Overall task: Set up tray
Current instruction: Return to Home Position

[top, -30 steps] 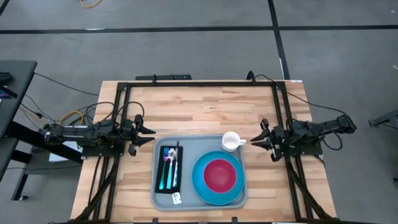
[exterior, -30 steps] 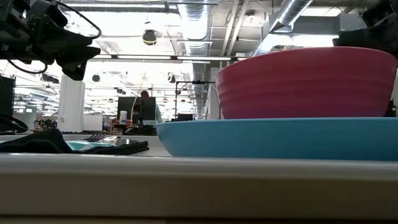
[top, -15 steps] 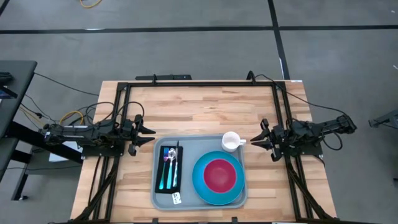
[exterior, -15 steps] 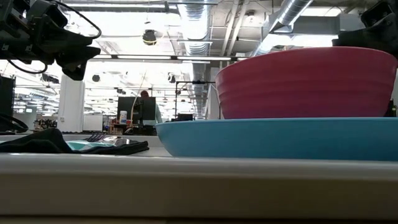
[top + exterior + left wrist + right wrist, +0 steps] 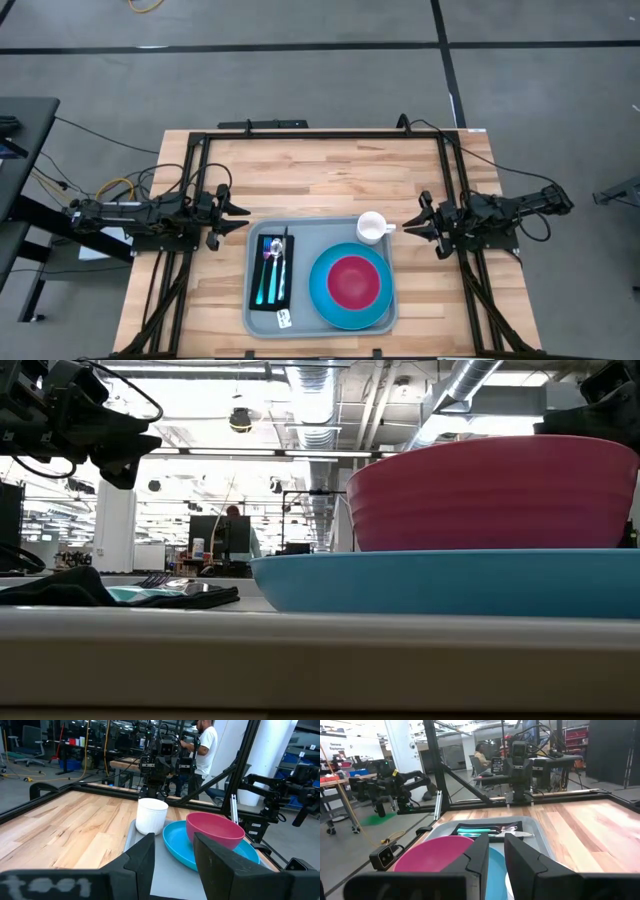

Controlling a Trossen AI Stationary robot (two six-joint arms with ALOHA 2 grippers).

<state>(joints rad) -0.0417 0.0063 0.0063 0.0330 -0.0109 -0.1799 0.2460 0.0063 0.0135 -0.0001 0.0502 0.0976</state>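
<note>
The grey-blue tray [image 5: 320, 240] lies on the wooden table near its near edge. On it rest a round blue plate [image 5: 325, 295] carrying a pink bowl [image 5: 352, 281], a white cup [image 5: 372, 227] at the far right corner, and a black napkin [image 5: 271, 272] with cutlery on top. My left gripper [image 5: 244, 220] hovers open just left of the tray's far left corner; in its wrist view [image 5: 174, 860] it looks across the cup [image 5: 151, 816] and bowl [image 5: 215, 829]. My right gripper [image 5: 406, 228] hovers just right of the cup, open by a narrow gap [image 5: 496, 852].
A black metal frame [image 5: 320, 135] borders the table's far, left and right sides. Bare wood [image 5: 320, 180] stretches between the tray and the far edge. In the room beyond, a person [image 5: 204, 745] stands behind the table and another sits [image 5: 481, 757].
</note>
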